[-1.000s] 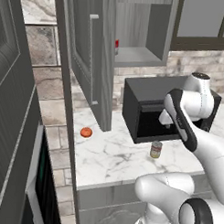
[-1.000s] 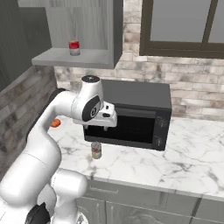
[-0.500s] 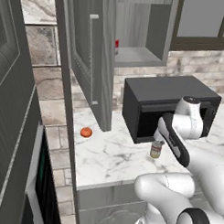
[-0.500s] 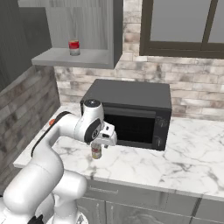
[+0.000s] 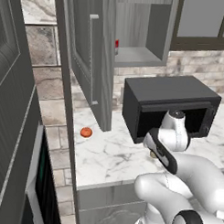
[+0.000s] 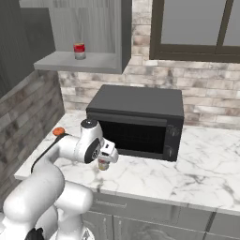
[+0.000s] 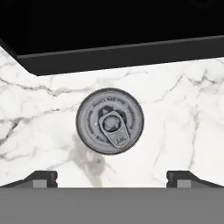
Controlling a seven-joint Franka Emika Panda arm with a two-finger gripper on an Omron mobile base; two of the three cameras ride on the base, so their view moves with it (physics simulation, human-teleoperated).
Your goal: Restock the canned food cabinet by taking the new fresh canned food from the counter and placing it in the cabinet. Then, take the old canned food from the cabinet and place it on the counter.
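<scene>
hand view looks straight down on the new can's (image 7: pixel 110 121) pull-tab lid, mid-frame, centred above the tool (image 7: pixel 112 177) tips, tool wide apart and not touching it, on the marble table (image 7: pixel 183 109), right base view shows the old red can (image 6: pixel 79 50) upper left on the cabinet (image 6: pixel 70 62) shelf

I see a brick-pattern backsplash (image 6: pixel 220 101) in mixed grey and tan running behind the white marble tabletop (image 6: pixel 220 164). A dark-framed window (image 6: pixel 197 28) sits at the right base view's 1 o'clock. A black microwave (image 6: pixel 136 119) stands against the wall at centre. Grey base cabinets (image 6: pixel 140 215) run below the tabletop's front edge. In the left base view, a tall dark grey panel (image 5: pixel 12 128) fills 9 o'clock. Lighting is even.
</scene>
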